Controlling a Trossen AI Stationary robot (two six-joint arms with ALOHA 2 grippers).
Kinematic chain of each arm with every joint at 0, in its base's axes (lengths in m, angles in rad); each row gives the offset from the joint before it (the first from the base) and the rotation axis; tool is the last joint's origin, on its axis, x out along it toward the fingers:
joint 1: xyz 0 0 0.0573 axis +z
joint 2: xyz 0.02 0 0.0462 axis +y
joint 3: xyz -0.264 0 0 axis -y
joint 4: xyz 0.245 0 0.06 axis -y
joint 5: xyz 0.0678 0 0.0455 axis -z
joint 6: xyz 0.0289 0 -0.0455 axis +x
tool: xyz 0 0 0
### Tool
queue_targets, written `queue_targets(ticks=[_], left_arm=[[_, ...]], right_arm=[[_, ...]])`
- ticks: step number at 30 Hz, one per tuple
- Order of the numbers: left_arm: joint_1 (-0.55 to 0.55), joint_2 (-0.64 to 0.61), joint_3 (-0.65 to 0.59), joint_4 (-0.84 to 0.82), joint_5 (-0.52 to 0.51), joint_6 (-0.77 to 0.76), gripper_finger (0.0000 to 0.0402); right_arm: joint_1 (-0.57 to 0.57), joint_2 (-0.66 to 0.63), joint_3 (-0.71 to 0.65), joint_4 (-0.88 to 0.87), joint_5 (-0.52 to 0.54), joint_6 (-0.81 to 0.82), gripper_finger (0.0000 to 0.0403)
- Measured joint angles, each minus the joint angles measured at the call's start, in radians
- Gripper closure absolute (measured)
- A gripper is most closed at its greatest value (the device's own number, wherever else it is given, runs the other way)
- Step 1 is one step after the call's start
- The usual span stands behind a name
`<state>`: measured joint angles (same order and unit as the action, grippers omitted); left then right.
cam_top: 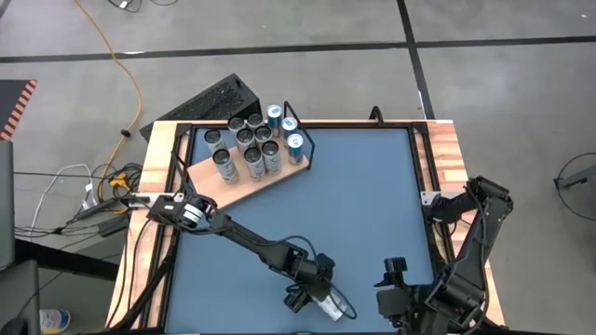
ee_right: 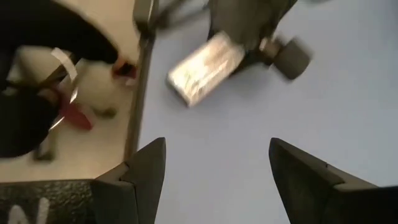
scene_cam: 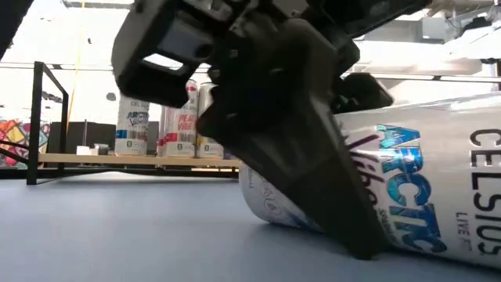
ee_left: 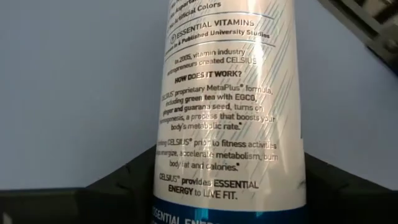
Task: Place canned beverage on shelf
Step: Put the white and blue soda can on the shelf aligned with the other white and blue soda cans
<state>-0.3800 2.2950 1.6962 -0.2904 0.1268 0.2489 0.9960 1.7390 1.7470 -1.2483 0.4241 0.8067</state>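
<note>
A white-and-blue beverage can (cam_top: 332, 306) lies on its side on the blue tabletop near the near edge; the low view shows it close up (scene_cam: 423, 180). My left gripper (cam_top: 310, 295) is down at the can and shut on it. The shelf (cam_top: 244, 182), a pale-wood board with a black wire frame (cam_top: 304, 140), lies at the far left, with several cans (cam_top: 251, 149) standing on it. My right gripper (ee_right: 214, 165) hangs open above the near right of the table (cam_top: 395, 274), with nothing between its fingers. My left gripper pinches the can's round body (ee_left: 224, 186) between its two fingers, one on each side, near the can's left end. The fingers (scene_cam: 313, 164) slant down from the far left and lie across the can. The can rests on its side on the tabletop.
Black rails and a wooden rim (cam_top: 447, 149) run round the tabletop. A black box (cam_top: 212, 100) sits beyond the far left corner, with cables (cam_top: 93, 191) on the floor to the left. Bare blue surface (cam_top: 363, 186) lies between the can and the shelf.
</note>
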Motion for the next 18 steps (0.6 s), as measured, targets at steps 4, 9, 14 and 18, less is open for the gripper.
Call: queue_targets(ticks=[4,9,14,18], left_arm=[[0.001,-0.033,-0.004,-0.007,-0.051,-0.097,0.0169],[0.003,-0.15,-0.005,0.01,-0.151,-0.151,0.0169],[-0.002,-0.305,-0.066,0.178,-0.237,-0.221,0.0166],[-0.025,-0.461,-0.266,0.524,-0.371,-0.261,0.0156]], right_arm=[[0.064,-0.004,0.0,0.025,0.209,0.012,0.0138],[0.16,-0.015,0.0,0.03,0.489,0.141,0.0138],[0.25,-0.014,0.0,0.031,0.701,0.217,0.0138],[0.269,-0.014,0.0,0.03,0.755,0.209,0.0138]])
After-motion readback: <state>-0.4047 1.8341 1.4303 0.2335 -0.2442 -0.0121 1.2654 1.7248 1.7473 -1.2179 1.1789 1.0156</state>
